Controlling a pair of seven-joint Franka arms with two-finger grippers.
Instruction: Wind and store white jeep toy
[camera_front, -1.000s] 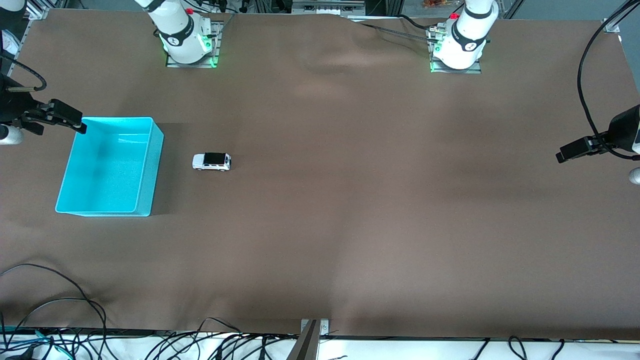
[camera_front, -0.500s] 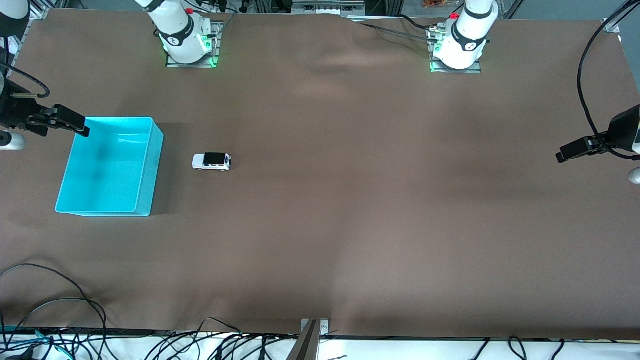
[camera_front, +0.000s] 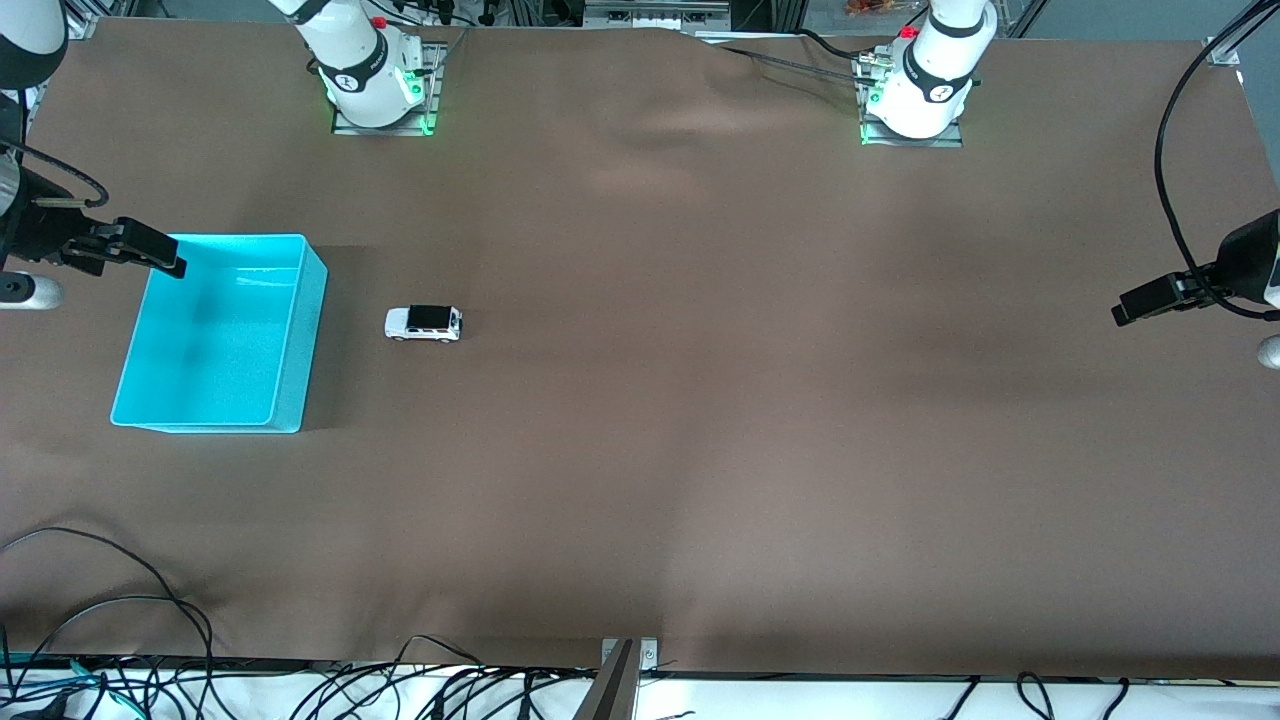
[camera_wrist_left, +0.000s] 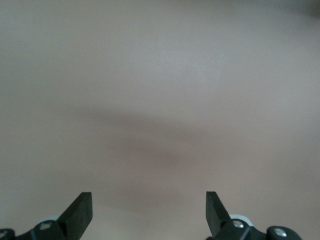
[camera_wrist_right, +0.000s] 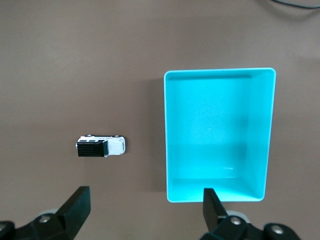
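The white jeep toy (camera_front: 423, 323), small and boxy with a black ribbed roof, stands on its wheels on the matte brown table cover (camera_front: 700, 400), just beside the turquoise bin (camera_front: 290, 340) on the side toward my left arm's end. The bin is smooth plastic, rectangular, with rounded corners. My right gripper (camera_front: 150, 258) hangs released, fingers spread, over the bin's corner at my right arm's end of the table. My left gripper (camera_front: 1140, 303) waits open over bare cloth at my left arm's end.
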